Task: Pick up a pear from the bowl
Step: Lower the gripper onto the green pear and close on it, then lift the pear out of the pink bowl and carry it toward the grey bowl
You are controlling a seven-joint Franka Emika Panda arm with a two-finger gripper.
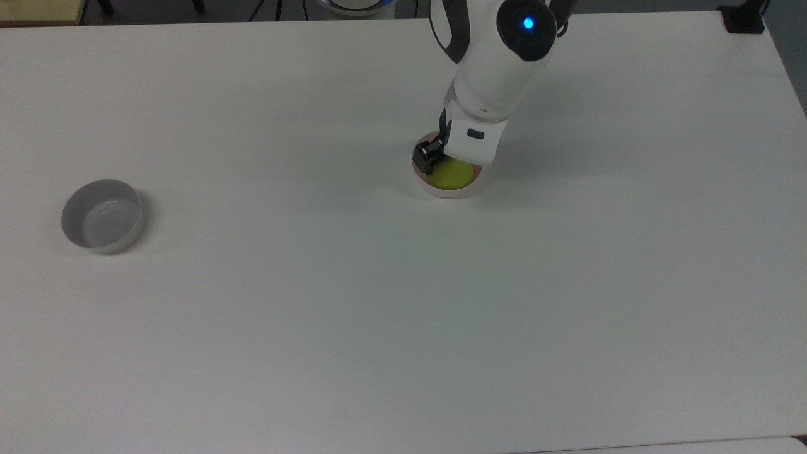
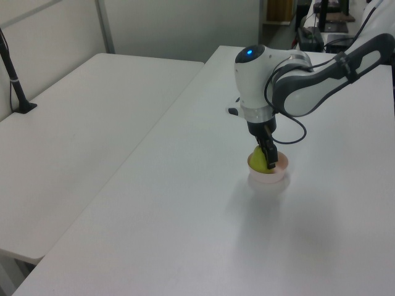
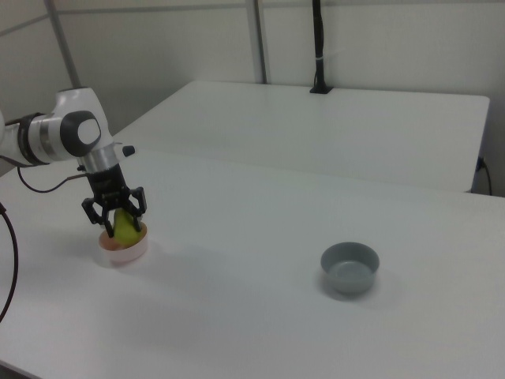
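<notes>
Pear [image 3: 125, 225] sits at the pink bowl [image 3: 123, 249] on the white table [image 1: 378, 302], its lower part still down inside the bowl, hidden below the rim. Gripper [image 3: 115, 212] stands vertical with its fingers [image 2: 270, 159] clamped on the pear's sides. Grey bowl [image 1: 102, 215] lies well apart.

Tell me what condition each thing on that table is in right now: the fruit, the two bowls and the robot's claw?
Pear: upright between the claw's fingers, its bottom inside the pink bowl, below the rim.
Pink bowl: upright on the table, right under the pear.
Grey bowl: upright, empty, far from the arm.
Gripper: pointing down, closed around the pear.
</notes>
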